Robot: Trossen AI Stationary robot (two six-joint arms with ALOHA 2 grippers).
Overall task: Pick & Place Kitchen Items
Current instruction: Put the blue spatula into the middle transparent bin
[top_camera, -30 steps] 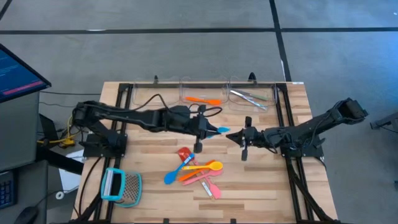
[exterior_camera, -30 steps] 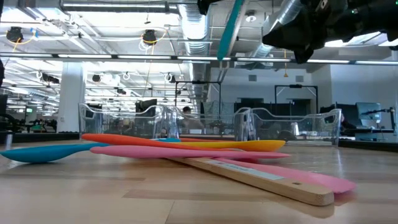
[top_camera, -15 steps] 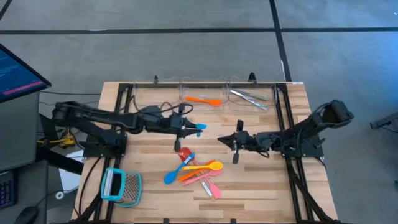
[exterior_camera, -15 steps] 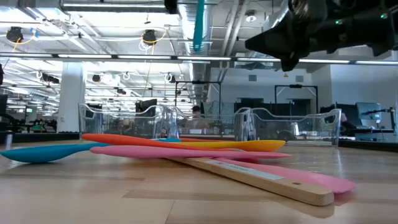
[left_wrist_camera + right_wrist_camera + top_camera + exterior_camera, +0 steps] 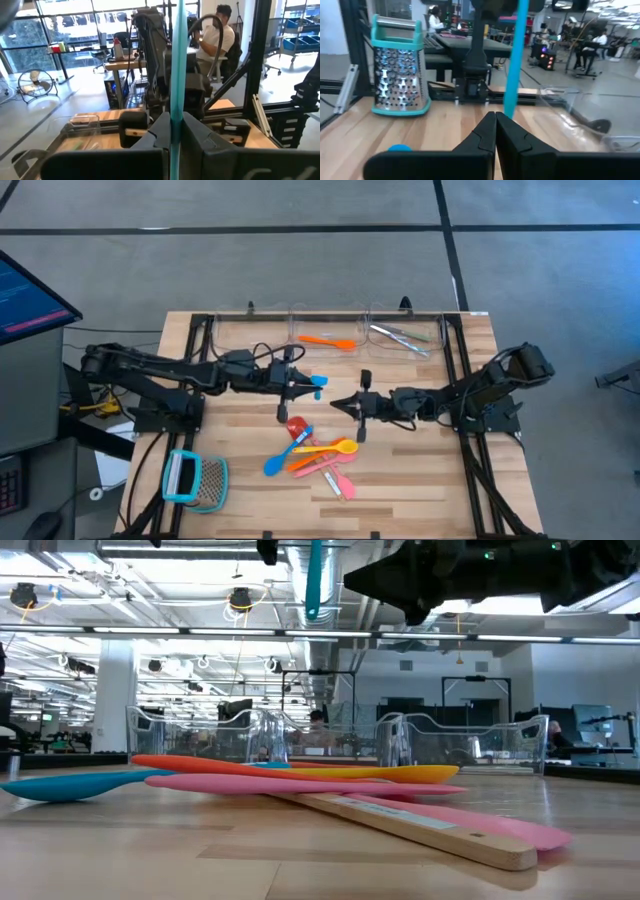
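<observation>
My left gripper (image 5: 302, 384) is above the table's middle, shut on a slim teal utensil (image 5: 318, 383). The utensil also shows in the left wrist view (image 5: 176, 70) and in the low view (image 5: 315, 580). My right gripper (image 5: 342, 406) is shut and empty, just right of it and above the table. Blue, orange, yellow, pink and red-headed utensils lie crossed in a pile (image 5: 312, 452) on the table, seen close in the low view (image 5: 300, 780). An orange utensil (image 5: 326, 340) lies in the middle clear bin. Silvery metal pieces (image 5: 402, 335) lie in the right bin. My left gripper pinches the teal utensil's slim shaft (image 5: 175, 125) between its two fingers (image 5: 200, 135). The fingers come level from the table's left and lie across the shaft. The utensil stands about upright, lifted clear, its lower end (image 5: 312, 612) high above the pile.
A teal-framed metal grater (image 5: 195, 480) lies at the near left and shows upright in the right wrist view (image 5: 400, 75). Three clear bins (image 5: 330, 330) line the far edge. Black frame rails (image 5: 460, 380) run along both sides. A person sits beyond the table (image 5: 217, 35).
My left gripper has carried the teal utensil toward the table's left edge, and the utensil has gone from tilted to upright. My right gripper, still shut, has followed toward the left, over the table's middle.
</observation>
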